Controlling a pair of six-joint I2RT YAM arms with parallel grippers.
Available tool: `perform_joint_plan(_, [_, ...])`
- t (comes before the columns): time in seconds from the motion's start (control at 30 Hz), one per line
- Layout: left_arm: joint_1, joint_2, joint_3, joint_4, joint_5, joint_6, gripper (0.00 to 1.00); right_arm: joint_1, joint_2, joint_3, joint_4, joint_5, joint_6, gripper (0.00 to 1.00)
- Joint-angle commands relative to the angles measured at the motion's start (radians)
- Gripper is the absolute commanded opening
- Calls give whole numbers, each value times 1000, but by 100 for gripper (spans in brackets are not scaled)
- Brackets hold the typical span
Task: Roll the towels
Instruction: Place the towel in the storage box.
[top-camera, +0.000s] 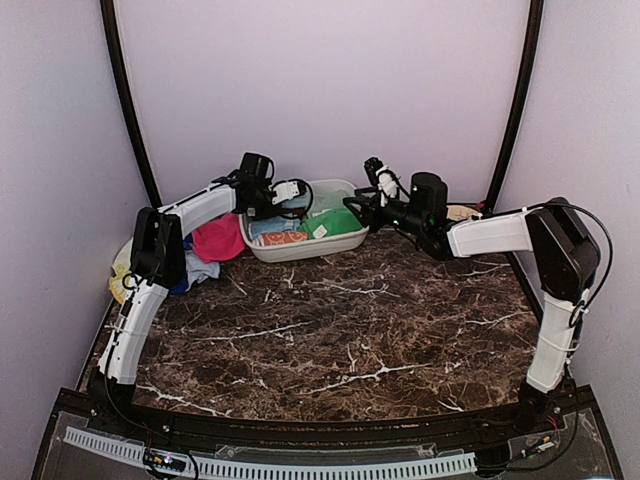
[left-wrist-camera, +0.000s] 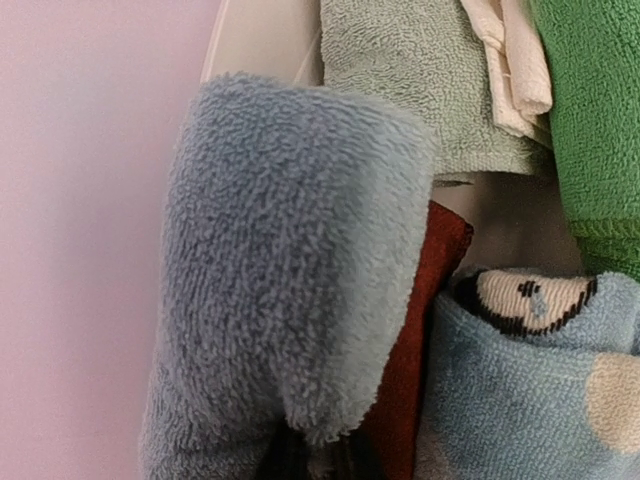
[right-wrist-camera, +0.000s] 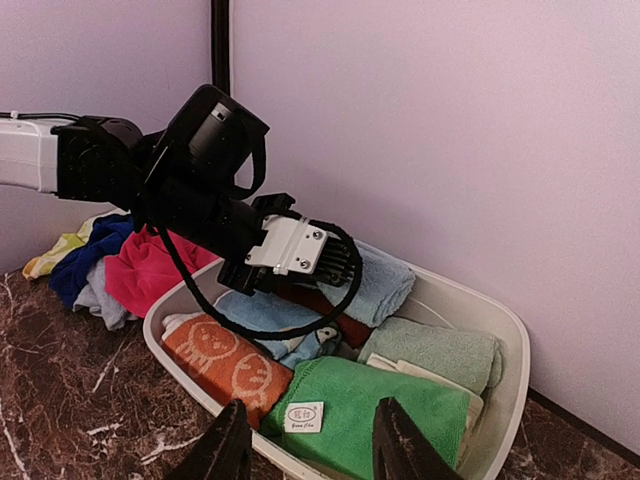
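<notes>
Top external: I see a brown marble bench (top-camera: 330, 330) and lilac walls (top-camera: 320, 90). L gripper (right-wrist-camera: 345, 268) pinches pale blue towel (right-wrist-camera: 385, 285) over white tub (right-wrist-camera: 515, 345) at far edge. R gripper (right-wrist-camera: 312, 450) is partly open and empty.

Left pincer (top-camera: 291, 192) and right pincer (top-camera: 353, 207) hang above the white tub (top-camera: 298, 251) of towels (top-camera: 336, 222).

the white tag (right-wrist-camera: 300, 413) on the green towel (right-wrist-camera: 400, 425) bears dark print, too small to read.

left gripper (right-wrist-camera: 343, 264) fingers buried under pale blue towel (left-wrist-camera: 290, 250)
</notes>
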Motion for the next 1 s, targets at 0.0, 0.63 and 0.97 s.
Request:
perform_joint_plan(0.0, [-3,-19,-6,68,-60,6,22,-4,-42,6,-11,-7,26,39])
perform_joint_plan(0.63, [-55,-87,29,-174,-123,-28,0,-4,-31,32,-60,-57,102,35])
perform_joint_plan(0.97, [-61,-93,31,-157,-204,-86,0,-4,-31,29,-94,-54,97,34])
